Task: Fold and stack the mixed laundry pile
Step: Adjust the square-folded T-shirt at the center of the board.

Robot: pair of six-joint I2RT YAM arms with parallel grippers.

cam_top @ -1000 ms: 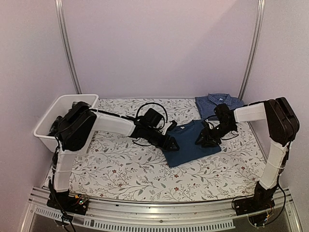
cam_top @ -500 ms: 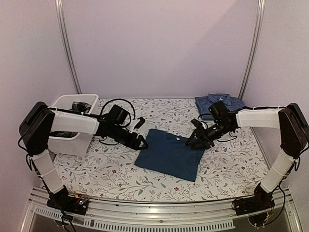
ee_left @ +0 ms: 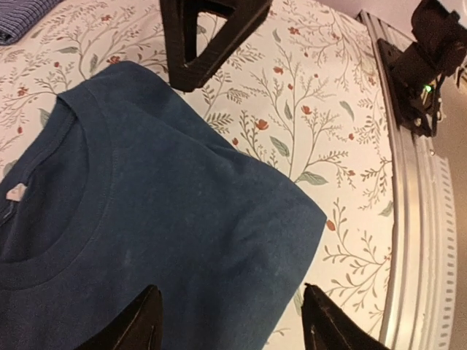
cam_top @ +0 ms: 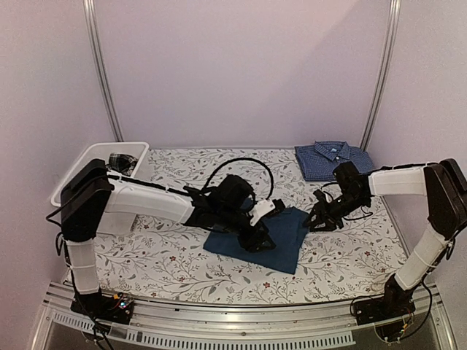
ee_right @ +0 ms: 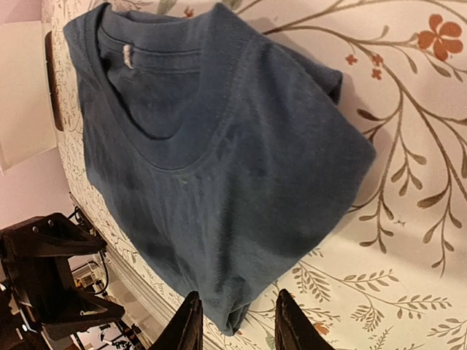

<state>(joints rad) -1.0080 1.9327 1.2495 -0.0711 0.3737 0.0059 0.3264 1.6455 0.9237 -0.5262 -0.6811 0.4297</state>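
Dark blue T-shirt [cam_top: 290, 243] lies folded on the floral tablecloth [cam_top: 175, 255] near table centre. The checked shirt [cam_top: 332, 158] is folded at 2 o'clock, and the plaid piece [cam_top: 119, 162] sits in the white tub [cam_top: 124, 146] at 10 o'clock.

Left wrist view: left gripper [ee_left: 233, 328] jaws are spread wide over the T-shirt [ee_left: 146, 219].

Right wrist view: right gripper [ee_right: 235, 324] jaws are parted at the 6 o'clock edge of the T-shirt [ee_right: 219, 182].

Finds T-shirt [cam_top: 290, 246] plain dark blue; collared shirt [cam_top: 332, 157] blue-and-white small check; plaid piece [cam_top: 121, 162] black-and-white; tub [cam_top: 79, 173] white; tablecloth [cam_top: 182, 261] pale with green-and-red floral sprigs.
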